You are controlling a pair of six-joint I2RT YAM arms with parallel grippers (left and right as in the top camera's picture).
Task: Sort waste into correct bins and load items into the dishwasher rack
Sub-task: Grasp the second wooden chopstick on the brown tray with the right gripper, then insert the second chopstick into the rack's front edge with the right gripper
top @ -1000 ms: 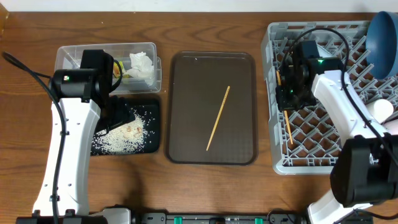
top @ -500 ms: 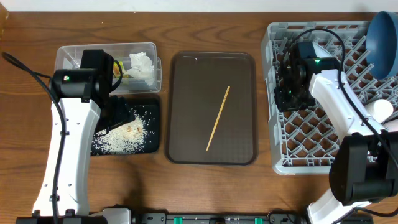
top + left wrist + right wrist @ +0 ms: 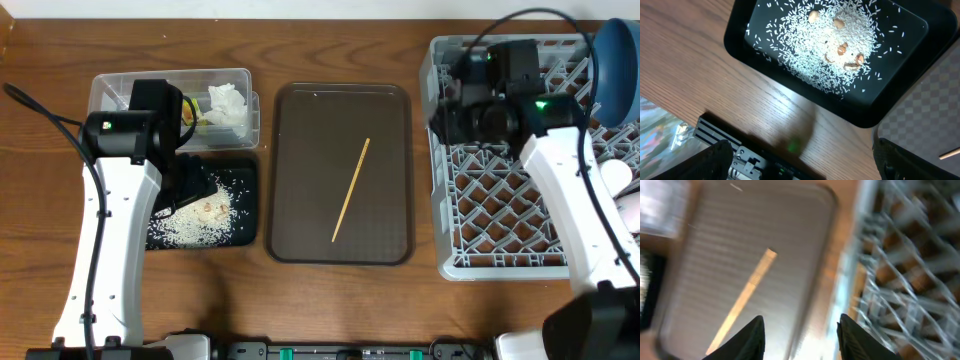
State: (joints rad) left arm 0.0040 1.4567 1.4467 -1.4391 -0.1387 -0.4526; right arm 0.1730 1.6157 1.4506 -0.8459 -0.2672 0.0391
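One wooden chopstick (image 3: pixel 351 189) lies diagonally on the brown serving tray (image 3: pixel 300 170); it is blurred in the right wrist view (image 3: pixel 742 302). My right gripper (image 3: pixel 447 118) is open and empty over the left edge of the grey dishwasher rack (image 3: pixel 520 190), with the tray below its fingers (image 3: pixel 800 330). My left gripper (image 3: pixel 190 185) is wide open and empty (image 3: pixel 800 165) above the black tray (image 3: pixel 250 225), which holds rice scraps (image 3: pixel 195 220). The clear tub (image 3: pixel 120 90) holds the white tissue (image 3: pixel 228 103) and the yellow-green wrapper (image 3: pixel 195 118). A dark blue bowl (image 3: pixel 615 60) and a white cup (image 3: pixel 617 175) sit in the rack.
The rice (image 3: pixel 830 45) fills the middle of the black tray (image 3: pixel 790 85) in the left wrist view. A pale pink cup (image 3: pixel 632 208) shows at the right edge. Black cables loop over the rack's back. Bare wood table lies in front of the trays.
My right gripper has moved back and left, from over the rack's left part to its left edge. The chopstick seen below it in the rack no longer shows. The left arm has not moved.
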